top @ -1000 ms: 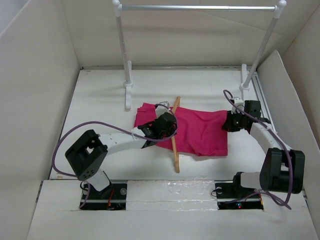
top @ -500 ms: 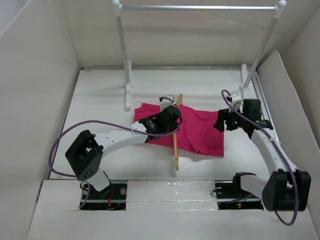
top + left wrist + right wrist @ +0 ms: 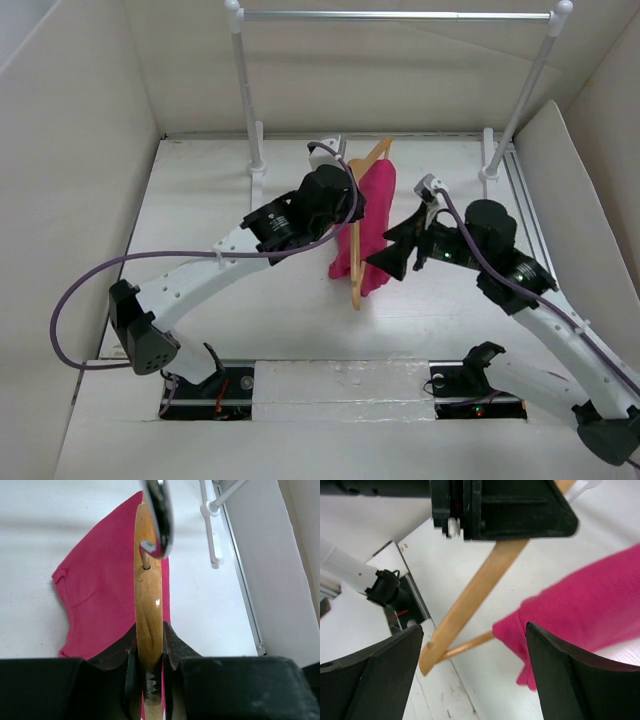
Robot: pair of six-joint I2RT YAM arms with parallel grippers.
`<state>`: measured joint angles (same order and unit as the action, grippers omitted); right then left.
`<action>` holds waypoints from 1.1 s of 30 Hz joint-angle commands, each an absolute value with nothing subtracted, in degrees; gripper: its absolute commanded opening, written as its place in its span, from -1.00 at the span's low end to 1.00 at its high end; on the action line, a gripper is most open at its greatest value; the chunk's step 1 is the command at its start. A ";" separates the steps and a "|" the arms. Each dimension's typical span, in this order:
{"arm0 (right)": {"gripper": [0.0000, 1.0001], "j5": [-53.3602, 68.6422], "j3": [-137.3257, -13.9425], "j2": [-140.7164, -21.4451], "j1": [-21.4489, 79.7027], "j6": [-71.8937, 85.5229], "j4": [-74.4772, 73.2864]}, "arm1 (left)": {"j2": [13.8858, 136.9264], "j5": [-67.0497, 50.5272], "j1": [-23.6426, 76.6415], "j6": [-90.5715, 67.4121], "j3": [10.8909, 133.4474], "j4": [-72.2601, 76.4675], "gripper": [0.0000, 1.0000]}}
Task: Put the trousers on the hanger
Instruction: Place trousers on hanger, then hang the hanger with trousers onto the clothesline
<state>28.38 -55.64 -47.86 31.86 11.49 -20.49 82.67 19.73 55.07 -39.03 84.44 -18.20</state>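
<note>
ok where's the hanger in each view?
Top external: hanger at centre, tilted.
Left wrist: hanger at centre, seen edge-on, clamped in the left gripper.
Right wrist: hanger is the diagonal bar from top centre to lower left.
Shared landmark: the trousers hanging on it.

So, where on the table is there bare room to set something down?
Free: the table between the left wall and left arm, and the near strip before the hanger. Crowded: the middle, where the left tool holds the hanger with the trousers, right tool open beside.
</note>
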 commanded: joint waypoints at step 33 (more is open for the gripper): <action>-0.86 25.74 -60.90 -59.32 29.46 32.61 11.60 | 89.56 13.01 53.18 -30.94 110.21 -9.85 -0.07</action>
<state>20.38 -55.37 -60.45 32.67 33.74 3.49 91.44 15.79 53.87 -31.68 104.97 -19.55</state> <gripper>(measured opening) 0.307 0.421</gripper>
